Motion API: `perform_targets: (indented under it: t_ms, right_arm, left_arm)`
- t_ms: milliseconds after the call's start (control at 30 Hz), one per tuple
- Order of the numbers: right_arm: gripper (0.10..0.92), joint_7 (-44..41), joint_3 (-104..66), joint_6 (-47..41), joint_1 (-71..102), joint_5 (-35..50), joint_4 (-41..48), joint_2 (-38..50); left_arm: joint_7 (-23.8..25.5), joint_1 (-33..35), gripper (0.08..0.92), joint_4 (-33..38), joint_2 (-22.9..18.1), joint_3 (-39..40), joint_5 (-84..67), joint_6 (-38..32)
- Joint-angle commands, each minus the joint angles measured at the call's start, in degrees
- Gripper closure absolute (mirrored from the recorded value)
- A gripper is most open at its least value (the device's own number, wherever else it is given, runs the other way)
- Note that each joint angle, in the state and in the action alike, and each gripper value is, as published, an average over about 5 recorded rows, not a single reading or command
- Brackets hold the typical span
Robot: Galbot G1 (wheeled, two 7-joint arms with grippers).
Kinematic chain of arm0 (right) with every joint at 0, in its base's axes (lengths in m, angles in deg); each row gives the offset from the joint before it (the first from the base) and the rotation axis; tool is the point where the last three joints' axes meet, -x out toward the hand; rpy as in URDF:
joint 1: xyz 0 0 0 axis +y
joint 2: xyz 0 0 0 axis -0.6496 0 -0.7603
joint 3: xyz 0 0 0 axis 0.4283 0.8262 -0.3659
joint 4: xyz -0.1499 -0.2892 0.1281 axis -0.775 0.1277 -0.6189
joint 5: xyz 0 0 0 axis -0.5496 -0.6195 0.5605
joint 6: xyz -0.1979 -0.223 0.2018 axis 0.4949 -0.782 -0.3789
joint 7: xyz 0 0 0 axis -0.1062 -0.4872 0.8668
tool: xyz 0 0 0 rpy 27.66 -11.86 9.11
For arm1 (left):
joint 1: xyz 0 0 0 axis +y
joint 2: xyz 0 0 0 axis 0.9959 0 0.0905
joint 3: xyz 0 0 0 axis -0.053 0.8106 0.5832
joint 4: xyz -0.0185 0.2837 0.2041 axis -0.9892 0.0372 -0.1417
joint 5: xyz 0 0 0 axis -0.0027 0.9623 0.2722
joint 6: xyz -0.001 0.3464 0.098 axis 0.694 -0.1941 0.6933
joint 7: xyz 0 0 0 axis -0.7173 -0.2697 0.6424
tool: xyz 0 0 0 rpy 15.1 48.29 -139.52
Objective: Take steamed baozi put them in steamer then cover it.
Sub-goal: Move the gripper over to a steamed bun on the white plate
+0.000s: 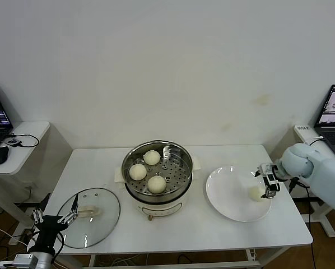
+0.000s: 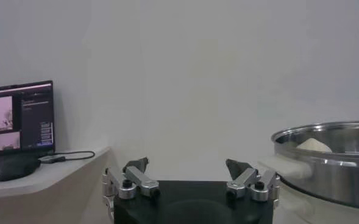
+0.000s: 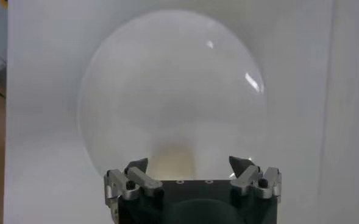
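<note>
Steamer: the steamer (image 1: 157,168) is seen upright at the middle of the white bench (image 1: 212,224), open top facing up; being round, no long axis is shown. Its steel rim (image 2: 325,137) is also seen from the left wrist view.
Baozi in steamer: three steamed baozi (image 1: 147,170) are laid on the perforated floor, grouped toward the left and near side, close together.
Baozi on plate: a fourth baozi (image 1: 256,193) is seen on the right part of the white plate (image 1: 229,193), which is placed right of the steamer. It is round, so no pointing direction can be told.
Right gripper: the right gripper (image 1: 268,180) is held over the right edge of the plate, just above the fourth baozi; its jaws are spread and nothing is pinched.
Left gripper: the left gripper (image 1: 58,218) is held at the near left corner of the bench, jaws spread, beside the lid.
Lid: the glass lid (image 1: 90,210) is laid flat on the bench, left of the steamer.
</note>
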Motion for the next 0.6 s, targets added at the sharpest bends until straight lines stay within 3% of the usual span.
perform_targets:
  t_ms: [33, 600]
  right_arm:
    - [0.203, 0.07, -6.67, 0.7, 7.68, -5.43, 7.86, -3.97]
    - [0.216, 0.73, -7.59, 1.55, 7.83, -7.78, 14.01, -10.02]
  left_arm:
    - [-0.01, -0.09, 0.177, -0.17, 0.0, -0.05, 0.0, 0.1]
    - [-0.04, -0.51, 0.177, -1.09, -0.14, -0.02, 0.15, 0.1]
